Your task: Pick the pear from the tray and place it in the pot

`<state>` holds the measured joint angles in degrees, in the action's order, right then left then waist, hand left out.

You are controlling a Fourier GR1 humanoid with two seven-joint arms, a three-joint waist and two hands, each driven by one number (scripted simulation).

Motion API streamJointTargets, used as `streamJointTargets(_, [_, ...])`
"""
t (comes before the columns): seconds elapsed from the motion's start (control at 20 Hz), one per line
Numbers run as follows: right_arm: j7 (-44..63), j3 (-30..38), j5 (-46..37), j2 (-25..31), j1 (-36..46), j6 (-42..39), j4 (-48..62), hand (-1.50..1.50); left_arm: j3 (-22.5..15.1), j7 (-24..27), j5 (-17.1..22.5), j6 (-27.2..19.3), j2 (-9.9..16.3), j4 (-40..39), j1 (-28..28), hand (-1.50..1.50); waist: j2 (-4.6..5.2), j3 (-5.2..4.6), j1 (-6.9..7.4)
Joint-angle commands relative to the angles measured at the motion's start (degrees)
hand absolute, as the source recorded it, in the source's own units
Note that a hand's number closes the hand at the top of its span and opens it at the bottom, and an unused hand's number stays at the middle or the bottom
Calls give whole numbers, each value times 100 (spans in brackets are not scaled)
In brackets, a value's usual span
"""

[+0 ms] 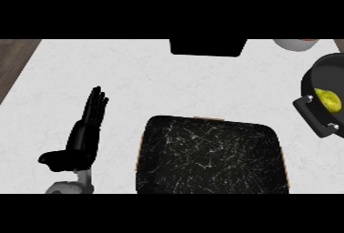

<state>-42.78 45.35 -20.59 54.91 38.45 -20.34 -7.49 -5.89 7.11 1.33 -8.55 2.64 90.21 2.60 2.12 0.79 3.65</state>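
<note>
While pear (328,99) sits in pot (310,84), left hand (86,132) rests beside tray (211,154), fingers (97,101) straight, together.

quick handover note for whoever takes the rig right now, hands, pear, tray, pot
Left hand: open, fingers straight, resting over the white counter left of the tray, holding nothing.
Right hand: not in view.
Yellow-green pear: already inside the black round pot at the right edge.
Black speckled rectangular tray: nothing on it.
Done: pear is in the pot. Left: nothing evident beyond confirming the right hand's position.

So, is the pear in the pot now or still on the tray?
In the pot. The yellow pear lies inside the black pot at the right edge; the tray holds nothing.
</note>
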Motion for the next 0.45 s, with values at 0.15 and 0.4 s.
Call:
streamJointTargets(0.15, [193,379,350,330,-34,-67,69,-150,68,31,42,45,47,-15,32,0,13,4,8])
streamJointTargets(0.4, [167,559,501,368,-251,94,100,-150,44,-15,53,21,20,127,-23,0,16,22,34])
